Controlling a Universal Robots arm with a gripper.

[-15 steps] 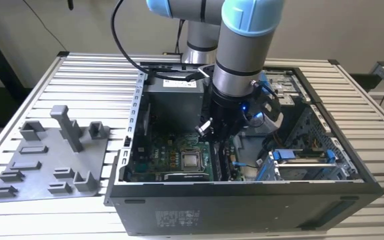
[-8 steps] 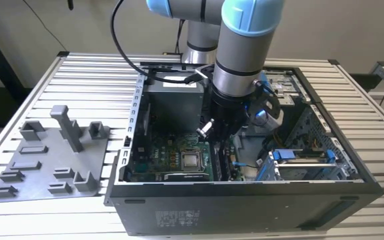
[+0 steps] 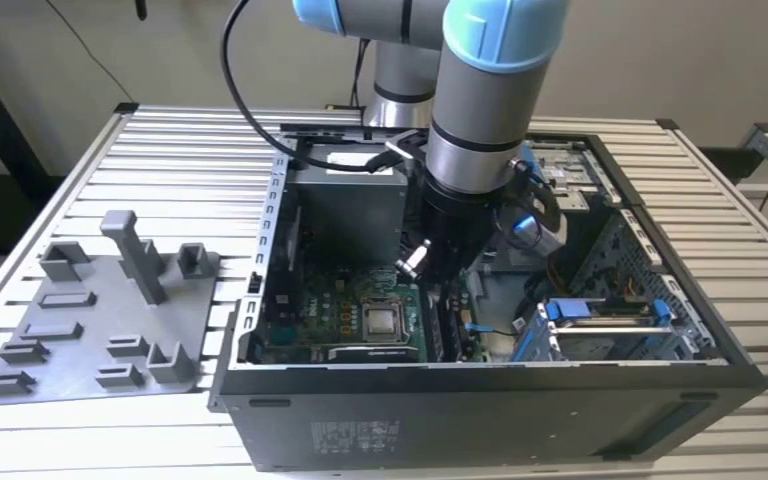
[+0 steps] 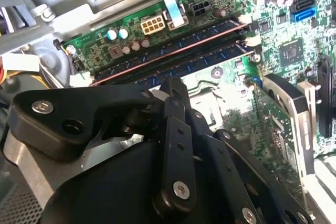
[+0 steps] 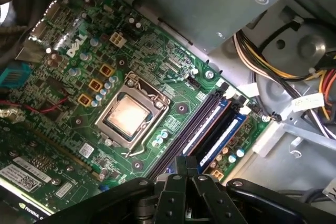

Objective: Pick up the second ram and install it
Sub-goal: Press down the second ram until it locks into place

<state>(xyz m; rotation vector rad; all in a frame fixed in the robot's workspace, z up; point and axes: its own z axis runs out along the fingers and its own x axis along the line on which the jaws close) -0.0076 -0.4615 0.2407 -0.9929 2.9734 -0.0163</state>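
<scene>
Two long dark ram sticks with pale labels stand side by side in the motherboard slots, both (image 5: 203, 128) in the ones with white latches. I cannot tell which of them is the second ram. In the second wrist view the same slots (image 4: 178, 51) run across the green board. My gripper (image 5: 184, 165) is shut, fingertips pressed together just over the near end of these slots, with nothing visible between them; its black fingers (image 4: 174, 90) show the same. In the exterior view the gripper (image 3: 440, 285) reaches down into the open case.
The open computer case (image 3: 491, 400) lies on a slatted table. Inside are the processor socket (image 5: 131, 116), a graphics card (image 4: 278, 124), cable bundles (image 5: 273, 61), the power supply (image 3: 344, 200) and a blue-tabbed drive cage (image 3: 604, 315). A grey fixture plate (image 3: 91, 330) sits at the exterior view's left.
</scene>
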